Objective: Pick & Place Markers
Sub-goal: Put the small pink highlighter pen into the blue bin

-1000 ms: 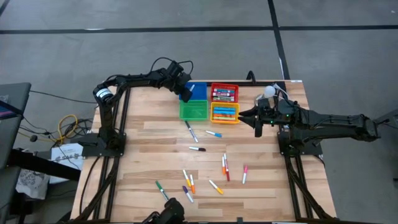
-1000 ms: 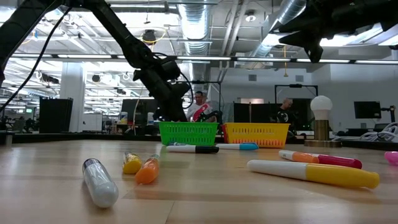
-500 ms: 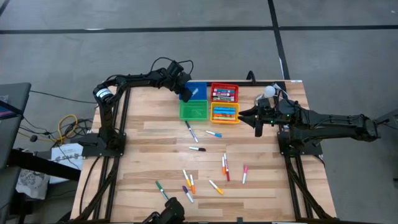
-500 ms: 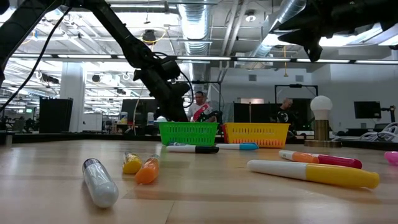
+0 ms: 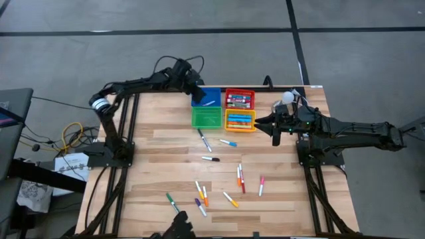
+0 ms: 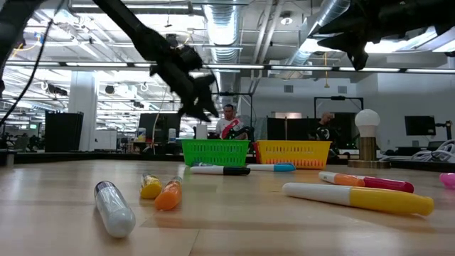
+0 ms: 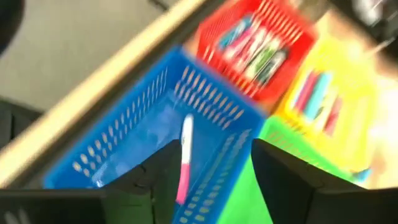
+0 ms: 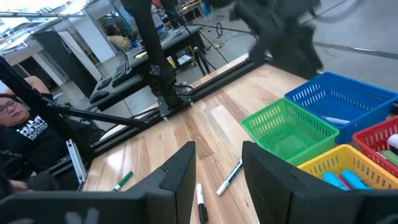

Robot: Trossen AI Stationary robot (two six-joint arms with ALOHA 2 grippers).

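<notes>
Left gripper is held up over the far-left corner of the blue bin, fingers spread apart w/ nothing pinched between them. Directly below it, 1 marker w/ a white barrel and pink end is seen lying inside the blue bin, apart from the fingers. Just beside that bin, on the side away from the left arm, the red bin is loaded w/ several markers, and the yellow bin nearer the table's middle holds a few too (blue, orange, red-ish). The green bin sits right below/in front of the gripper, next to the blue one; it is empty.

Right gripper is parked just beside the yellow bin, off the table surface, fingers parted somewhat w/ nothing seen between them in the wrist view.

Rest of the markers are scattered on the wooden table, well apart from both grippers: a black-capped one and a blue-capped one near the bins, a loose cluster of about 10 farther toward the near edge incl. a green one and a pink one. A white bulb-shaped lamp stands at the far corner, behind the right gripper. A person is seen in the room beyond the table.
</notes>
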